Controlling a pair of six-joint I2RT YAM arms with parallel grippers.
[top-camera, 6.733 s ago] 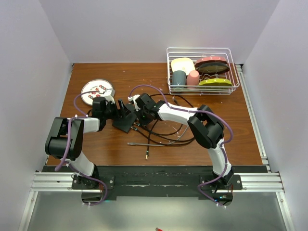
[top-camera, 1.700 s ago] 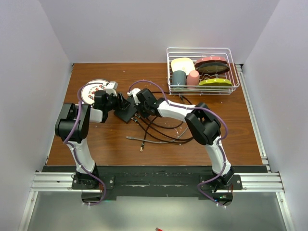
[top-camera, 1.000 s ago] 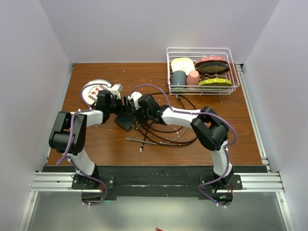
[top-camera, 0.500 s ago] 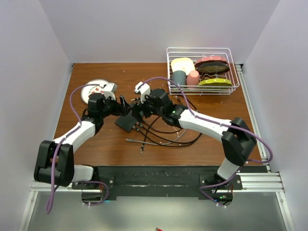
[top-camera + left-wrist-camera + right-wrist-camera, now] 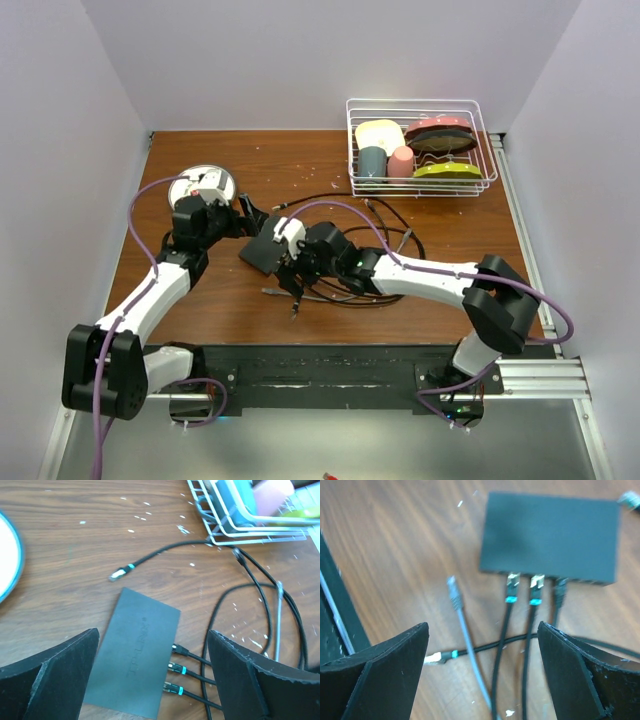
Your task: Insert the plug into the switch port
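Both arms have backed off the switch (image 5: 264,254) since a moment ago, while the black box itself lies where it was, flat on the wooden table (image 5: 460,220). Starting at the left, we see the white plate (image 5: 214,181) at the far left of the table, partly hidden by the left arm. The left gripper (image 5: 248,214) hangs between plate and switch. Its wrist camera shows the fingers (image 5: 55,675) spread wide with nothing between them, and the switch lies below, untouched.

Just beyond the switch's far corner lies a loose plug (image 5: 118,574) with a pale tip, apart from the box. Along one long edge of the switch, 3 seated plugs (image 5: 170,667) on black cables sit side by side in its ports.

The right gripper (image 5: 292,272) hovers near that edge, over the cables (image 5: 350,285). Its jaws too stand wide apart and hold nothing — in its wrist view the 3 plugs show between the fingers (image 5: 580,675). A gray cable (image 5: 465,630) ends in an unplugged connector on the wood, near the switch but not touching it.

At the far right stands a white wire rack (image 5: 412,101) holding dishes, with a black cable running right up to its front edge.
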